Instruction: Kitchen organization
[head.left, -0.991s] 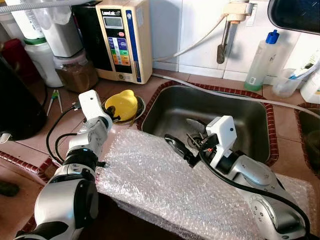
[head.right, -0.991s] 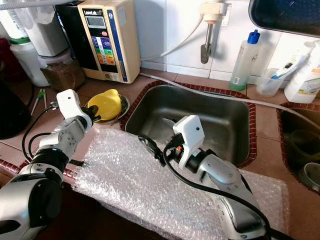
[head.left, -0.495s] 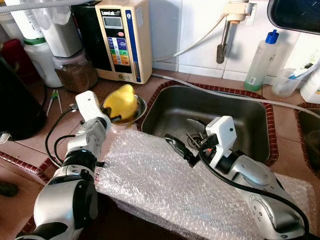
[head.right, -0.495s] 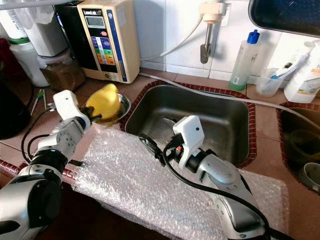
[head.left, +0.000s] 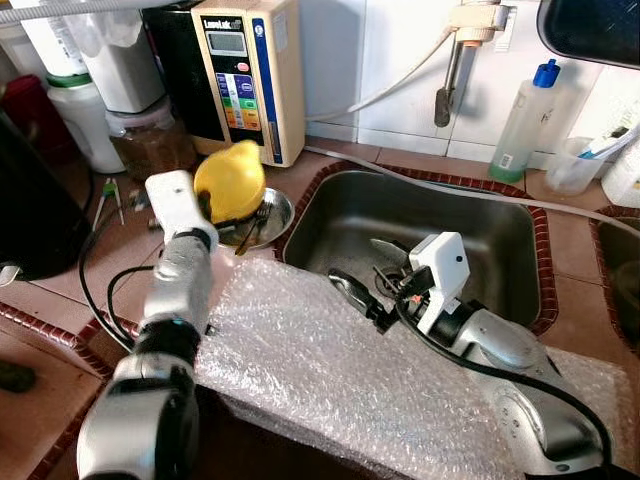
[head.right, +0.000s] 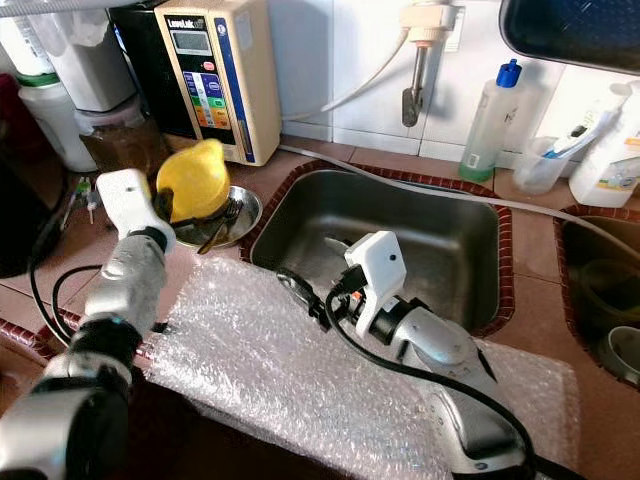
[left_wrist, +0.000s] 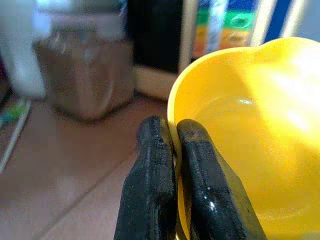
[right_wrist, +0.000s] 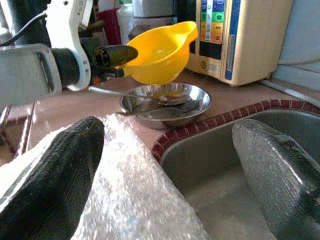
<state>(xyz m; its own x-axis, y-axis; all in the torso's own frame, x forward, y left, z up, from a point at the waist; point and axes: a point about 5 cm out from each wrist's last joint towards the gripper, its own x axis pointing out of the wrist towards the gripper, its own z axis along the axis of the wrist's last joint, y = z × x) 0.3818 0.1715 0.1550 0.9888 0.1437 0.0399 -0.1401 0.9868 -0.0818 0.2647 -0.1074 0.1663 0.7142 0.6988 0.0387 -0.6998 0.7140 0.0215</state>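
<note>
- The left gripper (left_wrist: 172, 145) pinches the rim of a yellow plastic funnel-shaped bowl (head.left: 231, 180), held above a small round steel dish (head.left: 268, 214) with cutlery in it.
- The right gripper (head.left: 352, 297), fingers spread, hovers at the steel sink's (head.left: 500, 240) near edge, over a bubble-wrap sheet (head.left: 310, 360).

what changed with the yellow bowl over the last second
The left gripper, already shut on the yellow bowl's rim, lifted it up out of the steel dish, uncovering a fork lying there. The right gripper stayed open over the bubble wrap by the sink.
</note>
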